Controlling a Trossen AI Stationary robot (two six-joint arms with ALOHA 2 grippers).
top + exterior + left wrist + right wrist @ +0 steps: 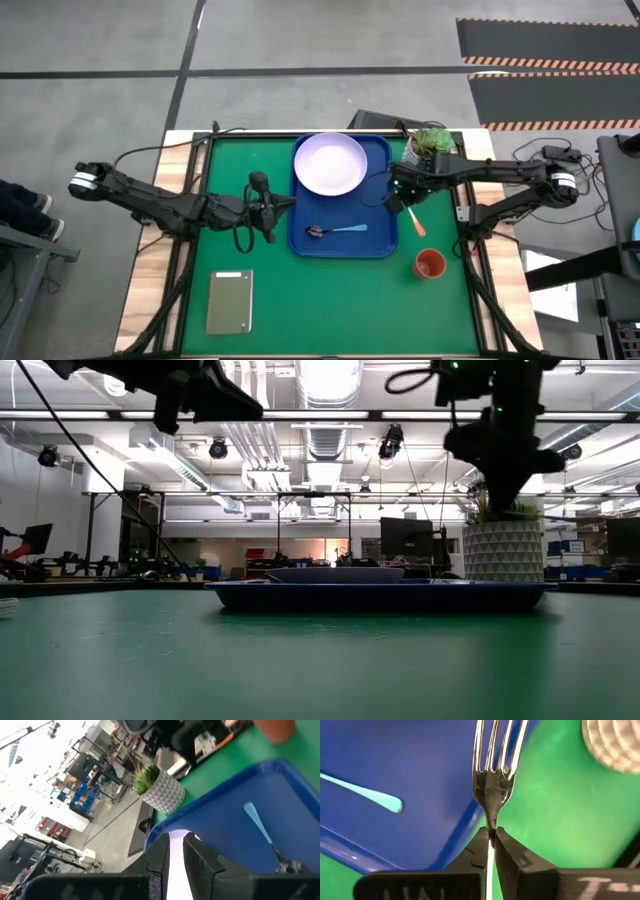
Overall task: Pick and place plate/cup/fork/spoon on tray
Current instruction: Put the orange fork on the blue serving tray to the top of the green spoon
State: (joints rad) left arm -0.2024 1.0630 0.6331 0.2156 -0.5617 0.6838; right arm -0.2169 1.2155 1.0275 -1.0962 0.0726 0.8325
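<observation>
**Fork pinched at the tray's right rim, green mat in a workshop hall**

The desk is covered by a green mat [330, 300] framed in pale wood, standing on a grey concrete floor with hazard-striped ramps [550, 65] beyond its far right corner. In the low view the room behind is a long workshop with bright ceiling lights, ducts, monitors and blue bins.

The tray [380, 240] lies toward the far edge of the mat, centre. The plate [330, 164] rests in its far half; the spoon [336, 231] lies across its near half. A potted plant [432, 142] stands at the far right corner of the mat, just beside the tray. The cup [429, 264] sits on the mat near the right edge, off the tray. A grey slab [229, 301] lies at the near left.

The right gripper [491, 837] is closed tightly on the fork [495, 775], holding it by the neck over the tray's right rim. The left gripper [268, 208] hovers just left of the tray, fingers narrowly parted, holding nothing.
</observation>
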